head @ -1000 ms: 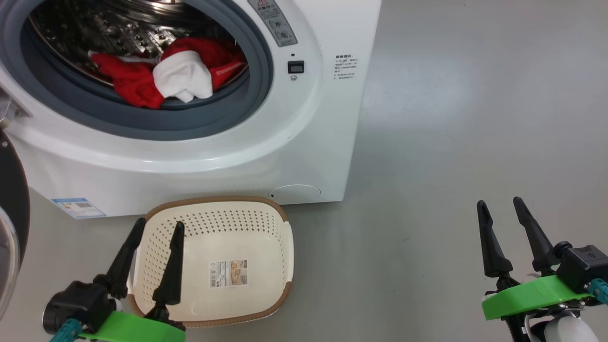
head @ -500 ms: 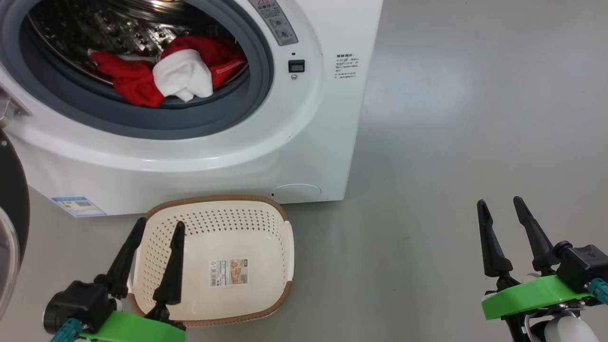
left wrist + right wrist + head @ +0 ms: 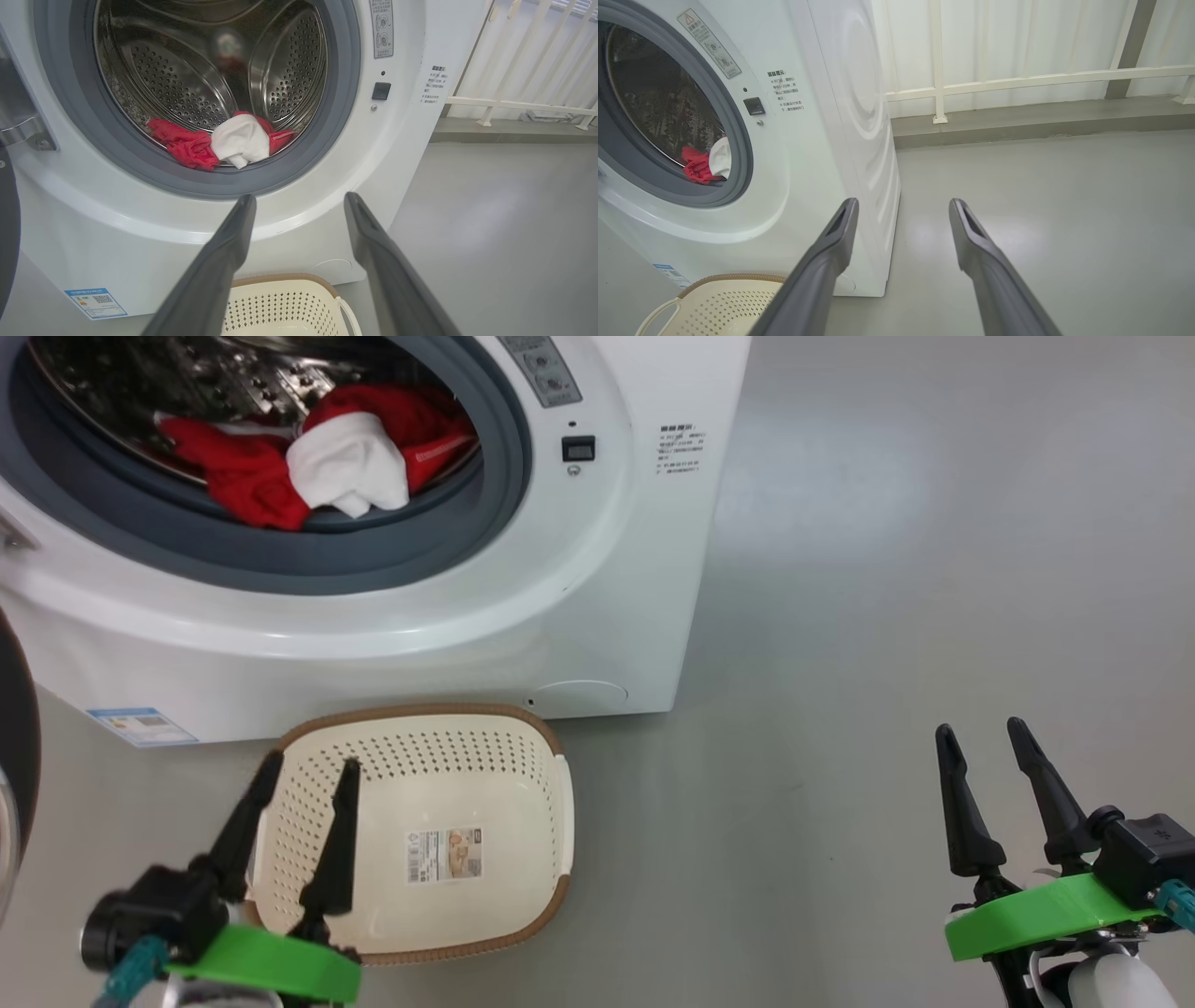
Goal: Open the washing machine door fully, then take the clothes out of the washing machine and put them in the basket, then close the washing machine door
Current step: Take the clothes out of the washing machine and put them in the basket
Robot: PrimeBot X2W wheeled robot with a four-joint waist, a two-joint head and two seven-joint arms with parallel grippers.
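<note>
Clothes (image 3: 308, 467) lie inside the washer (image 3: 607, 569), at the front of its drum (image 3: 187, 79). You have red pieces there with a white one heaped on top, and the pile touches the lower lip of the grey ring (image 3: 280, 569) around the opening. The door (image 3: 14, 728) is swung open, and its black edge shows off the washer's left side.

The basket (image 3: 551, 784) stands on the floor (image 3: 887, 616) just in front of the washer, below the opening and near the washer's blue label (image 3: 140, 726). A paper sticker (image 3: 444, 855) lies flat in its bottom.

Your left claw (image 3: 311, 761) hovers in front of the washer, above the basket's left part. Its fingers are spread wide and empty. In the left wrist view they point at the washer's lower front, beneath the clothes.

Your right claw (image 3: 978, 726) hangs well to the right of the washer, over bare floor. Its fingers are also apart with nothing between them. In the right wrist view they point past the washer's right side panel toward a white railing (image 3: 1017, 79) behind the washer.
</note>
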